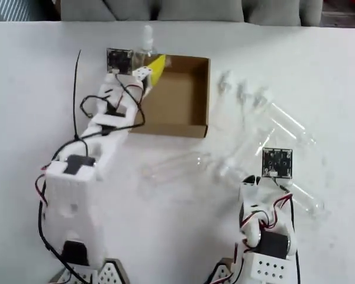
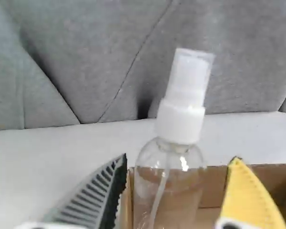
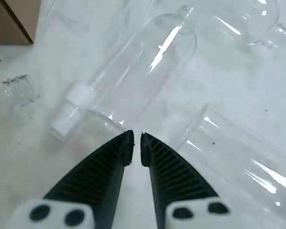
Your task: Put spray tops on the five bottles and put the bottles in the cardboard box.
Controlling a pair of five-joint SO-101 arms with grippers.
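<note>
Left tool (image 2: 178, 164) is open around an upright capped bottle (image 2: 168, 191) at the far-left corner of the cardboard box (image 1: 171, 129). Right tool (image 3: 137, 143), jaws nearly closed and empty, sits over the bench (image 1: 284, 59) among clear bottles (image 1: 284, 121) lying right of the box.

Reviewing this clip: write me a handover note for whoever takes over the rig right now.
Left gripper: open around a capped bottle, upright at the far corner of the cardboard box.
Right gripper: shut, empty, low over bottles lying on the table.
Done: one lying bottle also wears a spray top.
Left: cap the open bottles and box the other four; one already stands in the box.
</note>
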